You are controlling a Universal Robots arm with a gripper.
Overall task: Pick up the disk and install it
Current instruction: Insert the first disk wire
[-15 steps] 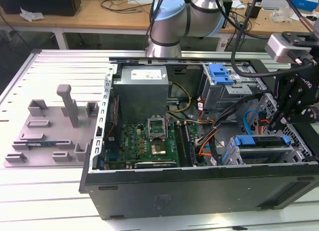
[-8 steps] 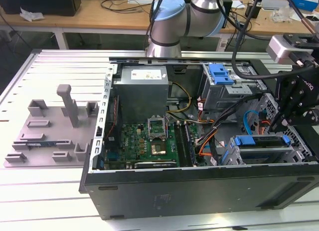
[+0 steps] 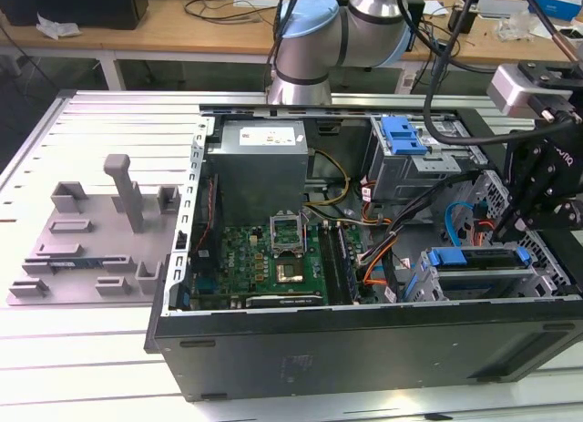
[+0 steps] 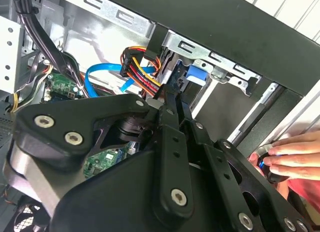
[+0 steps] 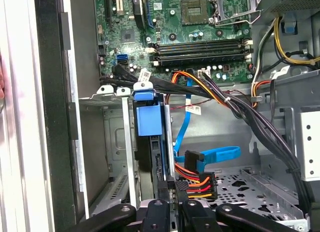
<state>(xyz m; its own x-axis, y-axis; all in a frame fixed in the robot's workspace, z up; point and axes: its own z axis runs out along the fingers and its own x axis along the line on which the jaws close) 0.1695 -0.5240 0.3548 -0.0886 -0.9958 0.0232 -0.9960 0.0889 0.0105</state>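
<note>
On a slotted metal table [image 3: 91, 367], before wooden benches strewn with cables, an open computer case [image 3: 364, 349] lies on its side. The gripper [image 3: 506, 229] reaches into the case's corner bay; just below its fingers [image 5: 159, 212] the disk [image 5: 148, 117] stands edgewise in the bay. The fingers look drawn close on its edge, though the contact is hidden. A hand [image 4: 292, 159] rests outside the case.

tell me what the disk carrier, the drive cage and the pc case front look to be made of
The disk carrier looks like moulded plastic: uniform bright blue, softly glossy. The drive cage around it looks like bare sheet steel: dull grey, folded edges, punched slots. The case front is dark and matte, probably painted metal or plastic; I cannot tell which. The hand looks like black metal links, judging by the bolts.
</note>
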